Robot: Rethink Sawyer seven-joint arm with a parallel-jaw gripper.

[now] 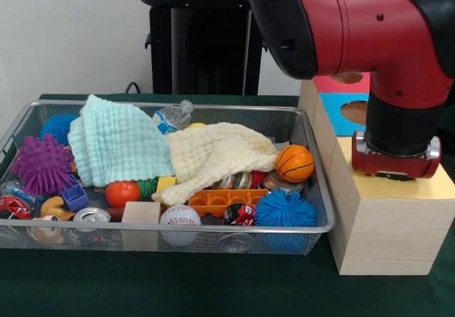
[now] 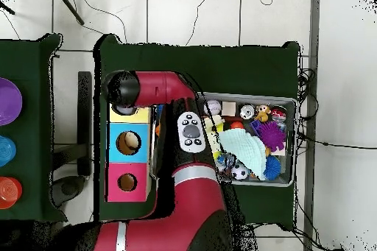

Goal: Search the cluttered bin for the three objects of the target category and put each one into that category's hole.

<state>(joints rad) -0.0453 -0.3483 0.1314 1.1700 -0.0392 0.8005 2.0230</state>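
The wire mesh bin holds a heap of toys, balls and two towels; it also shows in the overhead view. No dotted white fabric pieces show in either view. The yellow-topped wooden box stands right of the bin. My gripper hangs straight down at the end of the red arm, low over the yellow top, and covers the round hole. In the overhead view the arm's end sits over the yellow top. The arm's own body hides what the gripper holds, if anything.
A mint-green waffle towel and a cream-yellow waffle towel lie over the bin's middle. An orange basketball, a blue spiky ball and a purple spiky ball lie around them. The blue-topped box and the red-topped box stand behind the yellow one.
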